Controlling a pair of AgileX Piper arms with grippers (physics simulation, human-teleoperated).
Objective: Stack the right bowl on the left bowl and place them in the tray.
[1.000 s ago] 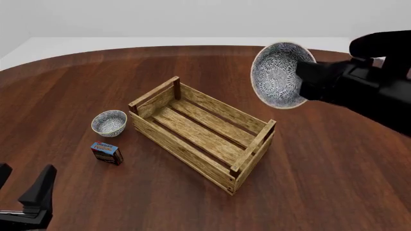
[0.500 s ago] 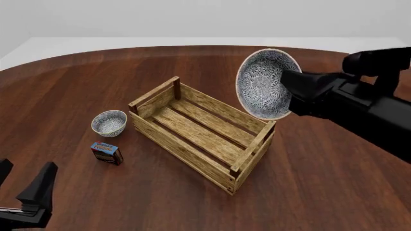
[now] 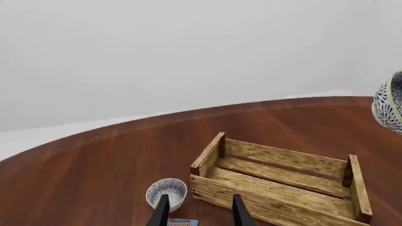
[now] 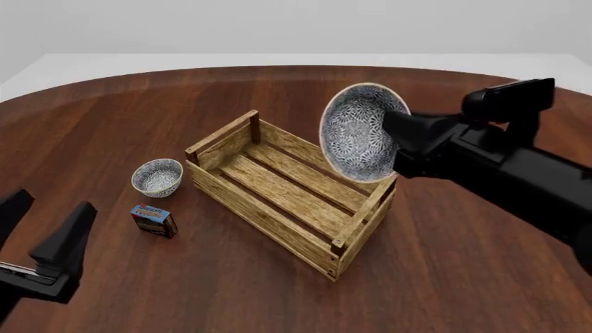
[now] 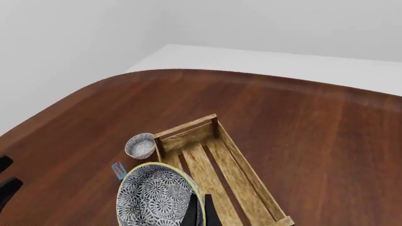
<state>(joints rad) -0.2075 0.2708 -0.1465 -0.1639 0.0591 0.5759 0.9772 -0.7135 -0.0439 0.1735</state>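
Note:
My right gripper [image 4: 396, 144] is shut on the rim of the right bowl [image 4: 355, 132], a white bowl with a blue-grey floral pattern. It holds the bowl tilted on edge in the air above the far right end of the tray [image 4: 262, 210]. The bowl also shows in the right wrist view [image 5: 156, 196] between the shut fingers [image 5: 191, 213], and at the edge of the left wrist view [image 3: 389, 106]. The left bowl [image 4: 157, 177] sits upright on the table just left of the tray. My left gripper [image 4: 41, 232] is open and empty at the near left, apart from the left bowl [image 3: 167, 190].
A small blue-and-red box [image 4: 154, 220] lies on the table just in front of the left bowl. The wood tray [image 5: 234, 175] lies diagonally mid-table and holds nothing. The dark wood table's curved far edge [image 4: 277, 68] meets a white floor.
My right arm has carried the bowl leftward and a little lower, from right of the tray to above its far right end. My left gripper has risen slightly at the near left.

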